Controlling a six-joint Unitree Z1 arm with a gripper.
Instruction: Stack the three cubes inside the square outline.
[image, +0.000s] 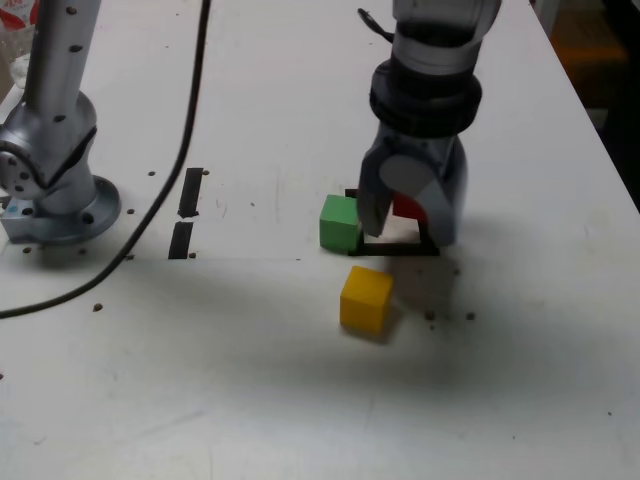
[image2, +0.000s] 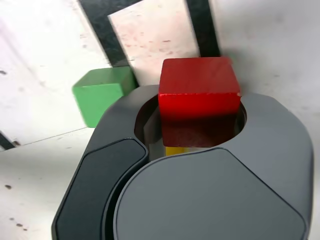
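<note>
gripping red cube (image2: 199, 82), end effector (image: 405, 222) over square outline (image: 400, 245)

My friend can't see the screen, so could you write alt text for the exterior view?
A grey robot arm's gripper holds a red cube low over a black tape square outline on a white table. A green cube sits at the outline's edge on the exterior view's left, and a yellow cube sits in front, apart.

The white table (image: 250, 400) carries the green cube (image: 339, 222), yellow cube (image: 365, 298), square outline (image: 400, 246), two tape strips (image: 186, 212), a cable (image: 170, 180), and seemingly scattered specks.
</note>
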